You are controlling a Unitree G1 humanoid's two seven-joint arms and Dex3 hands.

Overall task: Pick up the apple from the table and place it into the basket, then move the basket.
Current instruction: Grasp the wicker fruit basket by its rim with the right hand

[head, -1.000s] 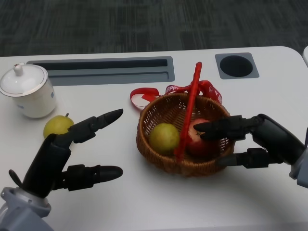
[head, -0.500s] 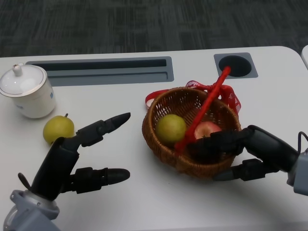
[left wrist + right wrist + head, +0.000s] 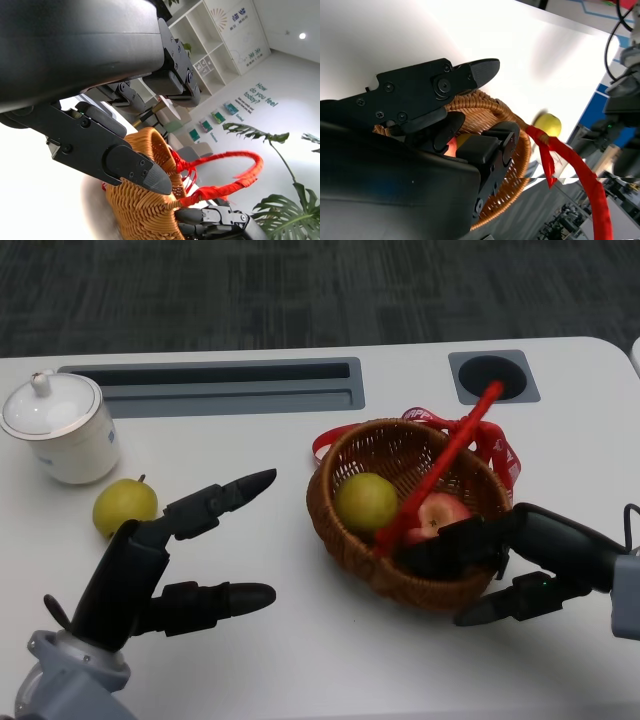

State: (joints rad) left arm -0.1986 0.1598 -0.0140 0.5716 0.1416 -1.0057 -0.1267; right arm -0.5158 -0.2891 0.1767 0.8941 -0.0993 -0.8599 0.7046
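Since the red apple [image 3: 437,514] already lies in the basket [image 3: 375,570] at right-centre of the tabletop [image 3: 300,660], only moving remains: the right robot hand [image 3: 500,555] straddles its near rim, the left robot hand [image 3: 165,565] hovers open.

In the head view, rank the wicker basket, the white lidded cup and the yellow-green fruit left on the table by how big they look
1. Wicker basket, clearly largest.
2. White lidded cup.
3. Yellow-green fruit on the table, smallest.
The cup sits slightly farther from the camera than the fruit, yet looks bigger, so the order seems safe.

Even overhead light, glare-washed wrist views
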